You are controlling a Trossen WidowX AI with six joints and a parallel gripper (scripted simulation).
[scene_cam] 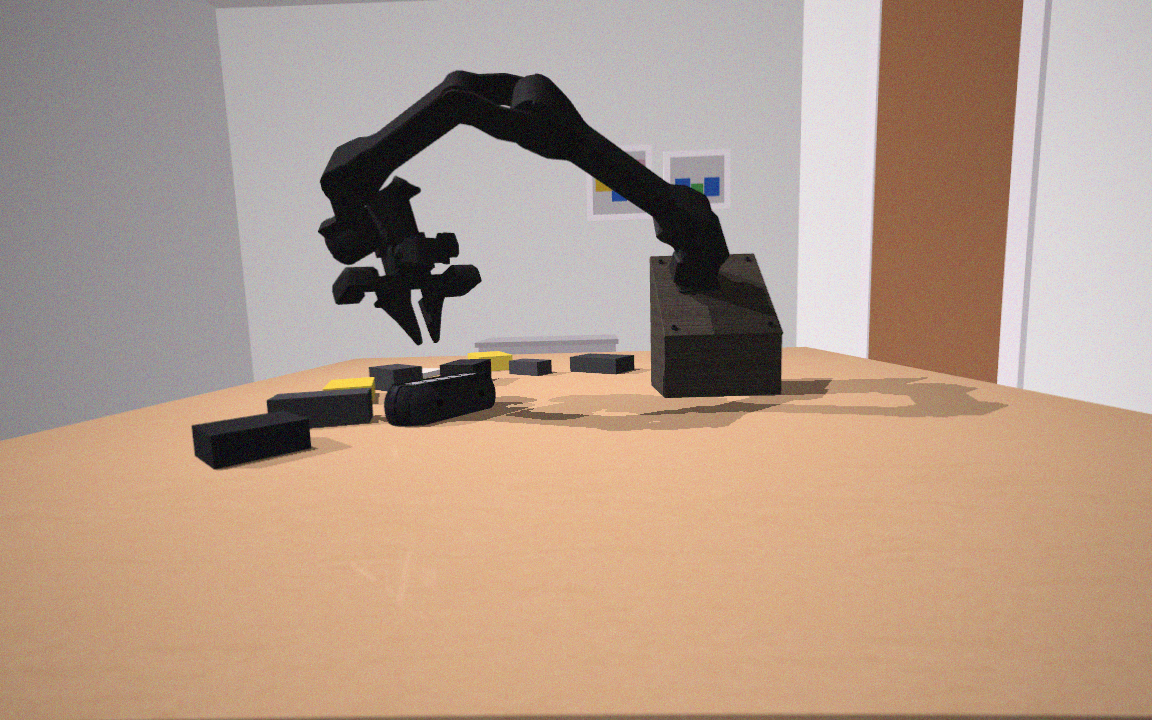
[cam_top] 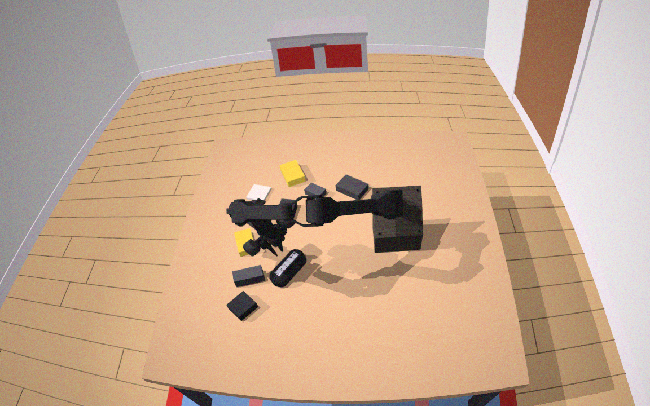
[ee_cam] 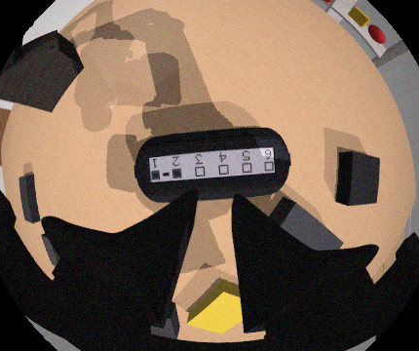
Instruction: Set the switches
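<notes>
The dark grey controller unit point(cam_top: 279, 281) point(scene_cam: 441, 404) point(ee_cam: 209, 138) rests on the bench with its white label point(cam_top: 286, 263) point(ee_cam: 211, 165) facing up. In the wrist view the label's squares 1 and 2 are filled, with a short dash between them; squares 3, 4, 5 and 6 are empty. The rocker switches are hidden. My gripper point(cam_top: 279, 252) point(scene_cam: 428, 342) point(ee_cam: 215, 198) is partly open and empty. It hangs above the bench, and the exterior view shows a gap between its fingertips and the unit. In the wrist view the fingertips overlap the unit's near long edge.
A dark block point(cam_top: 247, 275) point(scene_cam: 320, 408) lies just left of the unit, and another dark block point(cam_top: 241, 305) point(scene_cam: 251, 440) point(ee_cam: 361, 177) lies beyond it. A yellow block point(cam_top: 242, 242) point(ee_cam: 219, 312) is near the gripper. Several other parts lie farther back, left of the arm's base point(cam_top: 397, 243) point(scene_cam: 723, 365).
</notes>
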